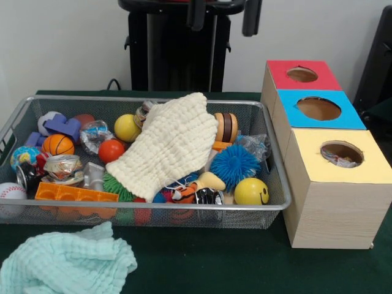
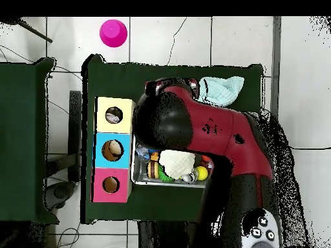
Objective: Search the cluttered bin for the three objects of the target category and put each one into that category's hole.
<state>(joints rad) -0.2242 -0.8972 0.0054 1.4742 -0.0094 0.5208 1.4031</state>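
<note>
From the front, a plastic-film wad (image 1: 252, 146) lay in the wire bin (image 1: 184, 207) and another showed inside the yellow box's hole (image 1: 341, 153); overhead, the red arm (image 2: 213, 132) covered the bin. Fingers' state: cannot tell.

Wire-mesh bin (image 1: 24, 110) on green table (image 1: 233, 269), toward left edge, crammed with toys. Cream knitted cloth (image 1: 168, 144) draped over heap at bin centre. Blue spiky ball (image 1: 234, 165) and yellow smiley ball (image 1: 252, 192) in bin's near right corner; clear film wad (image 1: 256, 145) just behind them. Orange brick (image 1: 73, 196) along near wall. Three boxes in row toward right edge: red-topped box (image 1: 278, 70) farthest, blue-topped box (image 1: 291, 116) middle, yellow-topped box (image 1: 334, 202) nearest. Crumpled film visible inside yellow hole (image 1: 341, 153). Mint cloth (image 1: 64, 260) at near left corner. Gripper tips (image 1: 223, 17) at top edge.
</note>
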